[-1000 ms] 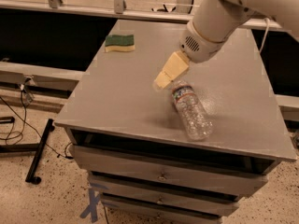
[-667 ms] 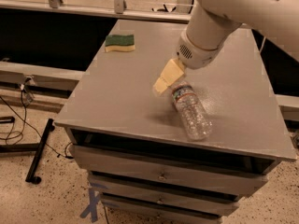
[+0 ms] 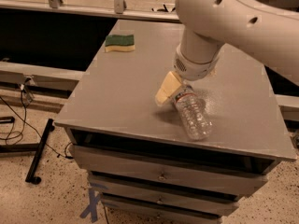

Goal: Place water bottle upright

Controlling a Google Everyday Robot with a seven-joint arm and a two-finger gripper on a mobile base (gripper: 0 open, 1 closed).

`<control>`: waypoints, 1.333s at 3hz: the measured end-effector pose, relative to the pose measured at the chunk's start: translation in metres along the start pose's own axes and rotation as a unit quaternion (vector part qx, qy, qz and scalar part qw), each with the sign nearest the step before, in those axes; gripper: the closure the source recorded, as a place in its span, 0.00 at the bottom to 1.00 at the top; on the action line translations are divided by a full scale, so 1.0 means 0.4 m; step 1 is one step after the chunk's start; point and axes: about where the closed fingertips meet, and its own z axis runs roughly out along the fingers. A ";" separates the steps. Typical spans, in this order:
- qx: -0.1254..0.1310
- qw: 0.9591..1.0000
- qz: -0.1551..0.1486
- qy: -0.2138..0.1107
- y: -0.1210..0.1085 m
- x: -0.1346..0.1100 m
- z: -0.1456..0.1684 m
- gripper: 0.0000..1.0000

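On the grey table [image 3: 117,92], water bottle [image 3: 194,116] lying flat, its top hidden behind hand [image 3: 169,90], grip cannot be told.

The gripper [image 3: 163,95], pale cream, sits at the neck end of the water bottle [image 3: 194,116], which is clear and ribbed (a dark band with red and white marks near its shoulder). The arm [image 3: 224,17] is white, the table [image 3: 117,92] grey, the sponge [image 3: 119,42] green over yellow, and the floor [image 3: 28,204] speckled beige.

Gripper [image 3: 163,96] low at centre, angled down-left
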 end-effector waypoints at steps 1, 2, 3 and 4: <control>0.015 1.000 0.008 0.006 0.018 0.003 0.012 0.18; 0.025 1.000 0.016 0.009 0.029 0.003 0.014 0.41; 0.027 1.000 0.015 -0.002 0.040 -0.025 -0.001 0.64; 0.015 0.999 0.000 -0.041 0.043 -0.083 -0.028 0.88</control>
